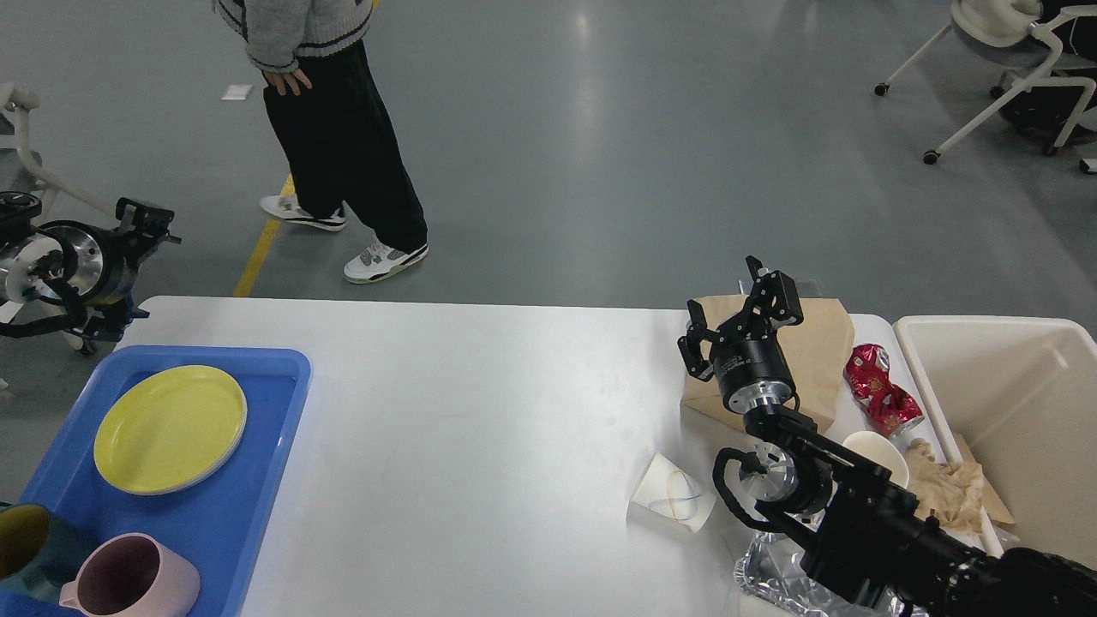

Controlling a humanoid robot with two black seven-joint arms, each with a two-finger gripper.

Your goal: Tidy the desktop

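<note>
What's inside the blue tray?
The blue tray holds a yellow plate, a pink mug and a dark teal mug that the picture's edge cuts off. Both mugs look empty, though their bottoms are partly hidden.

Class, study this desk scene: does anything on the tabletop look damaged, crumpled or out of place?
Yes. Rubbish clusters at the desktop's right end: a crushed red wrapper, a flattened paper cup, crumpled foil and a brown paper bag. It lies beside the cream bin, not inside it.

desktop (pixel 480 403) middle free | litter crowds right end beside bin (pixel 1011 403)
</note>
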